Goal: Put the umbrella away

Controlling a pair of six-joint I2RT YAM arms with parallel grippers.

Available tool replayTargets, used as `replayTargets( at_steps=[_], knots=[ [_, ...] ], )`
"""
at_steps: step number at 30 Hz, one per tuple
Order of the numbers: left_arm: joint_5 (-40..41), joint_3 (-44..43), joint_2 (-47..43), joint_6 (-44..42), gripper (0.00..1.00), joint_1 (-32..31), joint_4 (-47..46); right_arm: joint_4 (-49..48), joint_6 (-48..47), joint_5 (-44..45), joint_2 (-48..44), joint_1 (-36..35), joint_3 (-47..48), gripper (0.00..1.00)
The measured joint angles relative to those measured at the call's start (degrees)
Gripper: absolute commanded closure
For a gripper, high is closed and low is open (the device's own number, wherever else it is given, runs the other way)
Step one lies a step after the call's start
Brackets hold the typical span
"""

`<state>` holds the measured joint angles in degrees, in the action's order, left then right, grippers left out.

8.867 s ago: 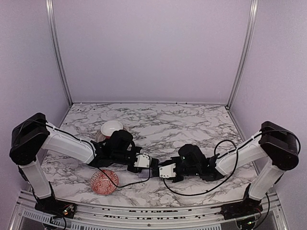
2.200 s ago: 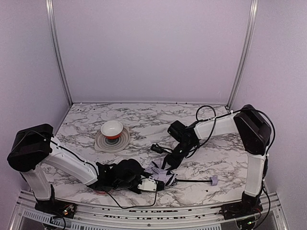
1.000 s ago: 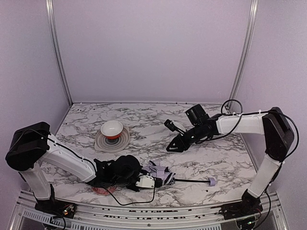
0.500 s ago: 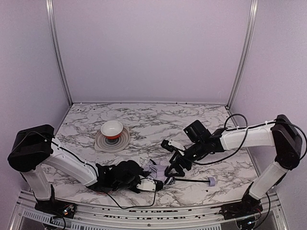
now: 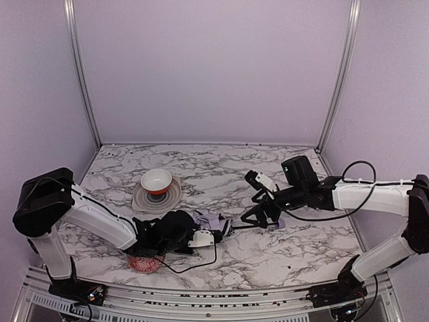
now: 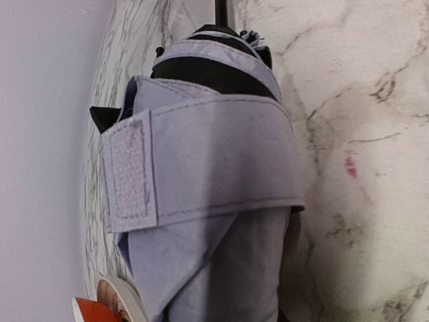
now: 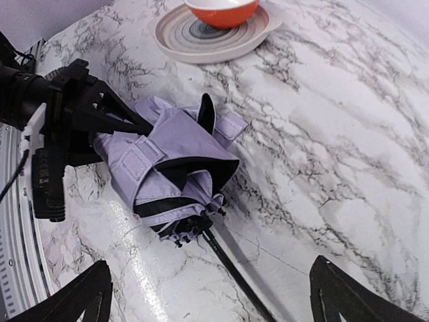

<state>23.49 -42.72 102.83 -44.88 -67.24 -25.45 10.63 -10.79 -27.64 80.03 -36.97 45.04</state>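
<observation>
Umbrella (image 7: 171, 157) is bunched and clamped in left hand (image 5: 213, 233); shaft (image 7: 231, 265) is seen uncollapsed along bench (image 5: 201, 168). Right hand (image 5: 258, 215) is spread wide, empty, over shaft.

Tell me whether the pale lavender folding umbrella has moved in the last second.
Yes. The pale lavender folding umbrella has slid up and left in the top view, closer to the round ribbed plate, which stayed put.
</observation>
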Motion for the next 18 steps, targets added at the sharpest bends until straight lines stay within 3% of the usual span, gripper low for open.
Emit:
replayTargets(
  at_steps=[6, 11, 18],
  knots=[
    [4.0, -3.3, 0.0, 1.2, 1.00, 4.5, 4.2, -9.3, 0.5, 4.5, -7.3, 0.1, -2.2, 0.00],
    [5.6, -6.1, 0.0, 0.7, 1.00, 6.6, 6.7, -13.4, 1.1, 5.9, -8.2, 0.1, -4.9, 0.01],
    [7.4, -10.2, -1.6, -2.6, 1.00, 8.5, 8.5, -18.4, 1.7, 3.8, -8.4, 0.1, -6.1, 0.10]
  ],
)
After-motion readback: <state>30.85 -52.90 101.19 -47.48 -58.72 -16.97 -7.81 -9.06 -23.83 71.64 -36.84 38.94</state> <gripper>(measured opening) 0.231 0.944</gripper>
